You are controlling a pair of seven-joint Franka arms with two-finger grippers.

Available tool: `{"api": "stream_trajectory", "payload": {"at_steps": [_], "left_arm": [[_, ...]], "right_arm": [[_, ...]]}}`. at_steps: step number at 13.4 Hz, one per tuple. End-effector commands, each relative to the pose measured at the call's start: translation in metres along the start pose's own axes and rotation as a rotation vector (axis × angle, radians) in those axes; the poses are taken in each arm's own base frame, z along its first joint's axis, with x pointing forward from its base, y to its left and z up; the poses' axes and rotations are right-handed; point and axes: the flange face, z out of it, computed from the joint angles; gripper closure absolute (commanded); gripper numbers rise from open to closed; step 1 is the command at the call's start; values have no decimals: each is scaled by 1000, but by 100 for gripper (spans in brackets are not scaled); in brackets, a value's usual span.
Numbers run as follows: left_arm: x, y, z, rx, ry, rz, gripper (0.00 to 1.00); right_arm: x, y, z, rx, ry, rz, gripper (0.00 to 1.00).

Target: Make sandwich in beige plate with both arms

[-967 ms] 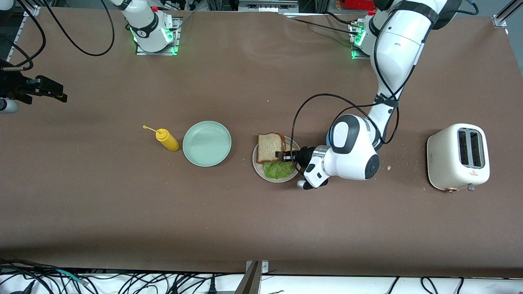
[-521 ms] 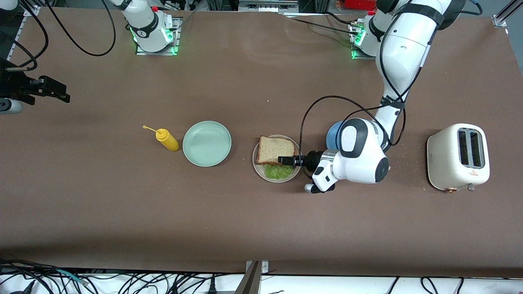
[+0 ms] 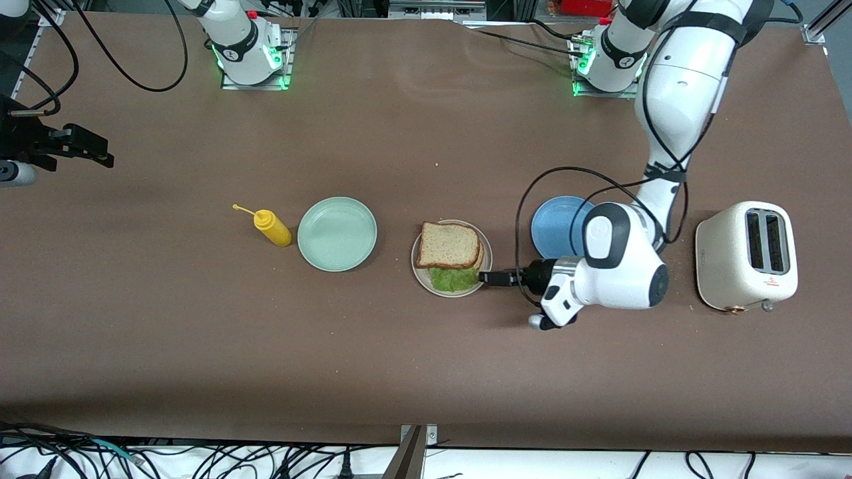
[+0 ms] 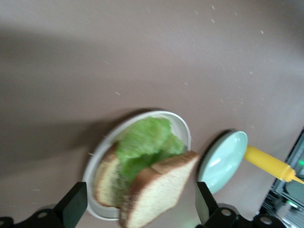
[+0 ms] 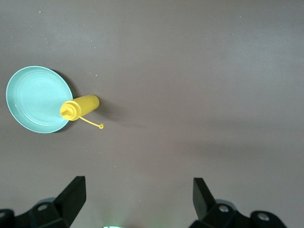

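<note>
The right pincer (image 3: 100, 150) hangs over the right arm's end of the surface (image 3: 426, 372), spread wide with nothing held, and this arm waits. Next come a yellow squeeze bottle (image 3: 271, 227) and, just beside it, a mint-green plate (image 3: 337, 233). The beige plate (image 3: 418, 263) holds the sandwich (image 3: 450, 247), with its top slice over the lettuce (image 3: 454, 279). The left pincer (image 3: 483, 277) sits just beside the plate's rim, fingers (image 4: 71, 210) parted and empty. A blue plate (image 3: 558, 226) and a white toaster (image 3: 745, 256) follow.

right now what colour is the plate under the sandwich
Pale beige-cream: the beige plate under the sandwich, clearest in the front view.
</note>
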Motion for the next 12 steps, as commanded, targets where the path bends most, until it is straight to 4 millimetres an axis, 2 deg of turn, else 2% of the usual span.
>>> {"api": "stream_trajectory", "payload": {"at_steps": [1,5,8,12], "left_arm": [[3,-7,-33,83,29,50,0],[-12,-22,-109,317,17,122,0],[-29,-37,-167,470,-5,125,0],[-53,-49,-226,606,-19,98,0]], "right_arm": [[3,0,-5,13,9,-10,0],[10,5,-11,11,26,-1,0],[12,2,-23,11,50,6,0],[11,2,-30,8,64,5,0]]}}
